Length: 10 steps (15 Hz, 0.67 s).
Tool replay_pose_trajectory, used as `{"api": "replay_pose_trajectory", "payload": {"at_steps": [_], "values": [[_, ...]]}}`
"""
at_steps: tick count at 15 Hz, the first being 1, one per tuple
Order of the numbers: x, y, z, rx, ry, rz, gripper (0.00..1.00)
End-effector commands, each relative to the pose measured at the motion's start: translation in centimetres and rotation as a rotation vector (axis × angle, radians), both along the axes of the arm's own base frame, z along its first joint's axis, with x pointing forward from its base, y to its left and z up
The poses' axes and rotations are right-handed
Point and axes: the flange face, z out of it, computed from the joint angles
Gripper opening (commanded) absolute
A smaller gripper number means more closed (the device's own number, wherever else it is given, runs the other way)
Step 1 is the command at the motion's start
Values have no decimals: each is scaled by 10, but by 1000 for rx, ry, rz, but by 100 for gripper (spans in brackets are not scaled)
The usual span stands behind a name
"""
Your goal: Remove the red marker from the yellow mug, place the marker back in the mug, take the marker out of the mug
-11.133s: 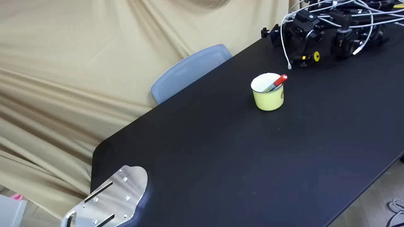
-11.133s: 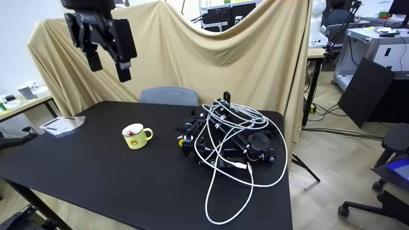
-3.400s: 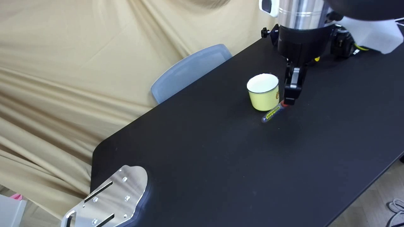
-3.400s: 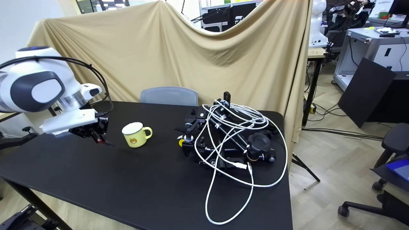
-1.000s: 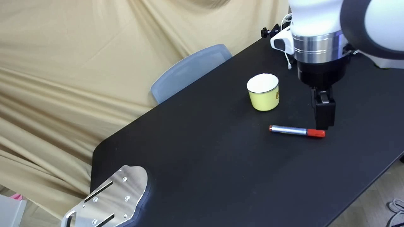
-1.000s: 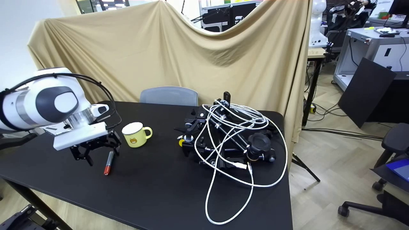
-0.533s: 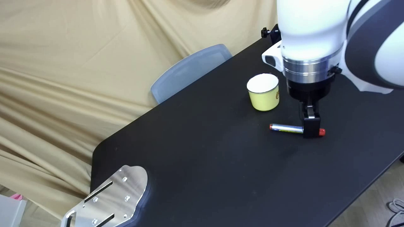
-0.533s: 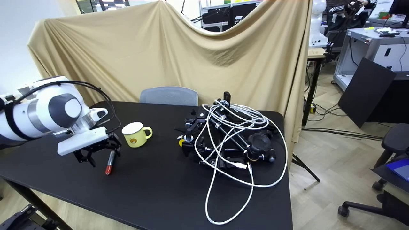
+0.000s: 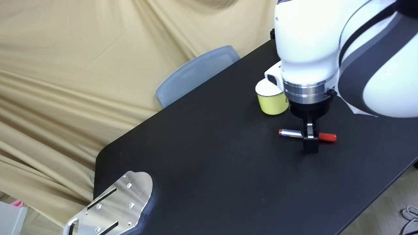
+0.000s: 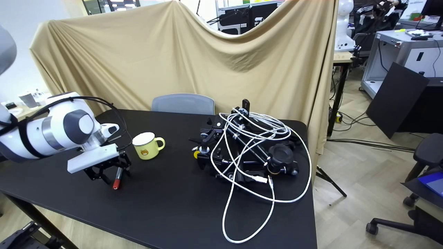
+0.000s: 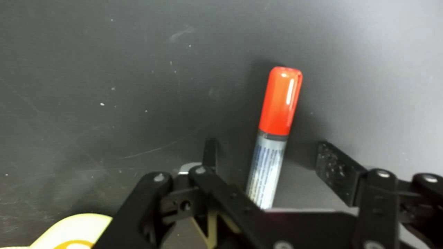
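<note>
The red marker lies flat on the black table in both exterior views (image 9: 327, 137) (image 10: 117, 183). In the wrist view the marker (image 11: 274, 126) shows its red cap and silver-grey printed body; its lower end is hidden by the gripper. The yellow mug (image 9: 272, 104) (image 10: 147, 149) stands upright behind the marker, apart from it. Part of the mug (image 11: 81, 228) shows at the lower left of the wrist view. My gripper (image 11: 272, 160) is open and low, with one finger on each side of the marker's body and a gap to both. It also shows in both exterior views (image 9: 311, 145) (image 10: 118, 177).
Black tripod gear with coiled white cables (image 10: 256, 145) lies on the table's other side, beyond the mug handle. A metal plate (image 9: 114, 202) is fixed at a table end. A grey chair (image 9: 197, 75) and a tan curtain (image 10: 207, 62) stand behind the table.
The marker was in the mug, then held beside it by the gripper; it now lies on the table. Over the last second the open gripper has come down and along the marker's body.
</note>
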Motion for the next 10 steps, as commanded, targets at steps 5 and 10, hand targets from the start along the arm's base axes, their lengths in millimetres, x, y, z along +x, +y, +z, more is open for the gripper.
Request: {"api": "replay_pose_trajectory", "payload": {"at_steps": [5, 10], "values": [[10, 2, -3, 37, -36, -56, 18], [10, 3, 7, 42, -55, -64, 6]]}}
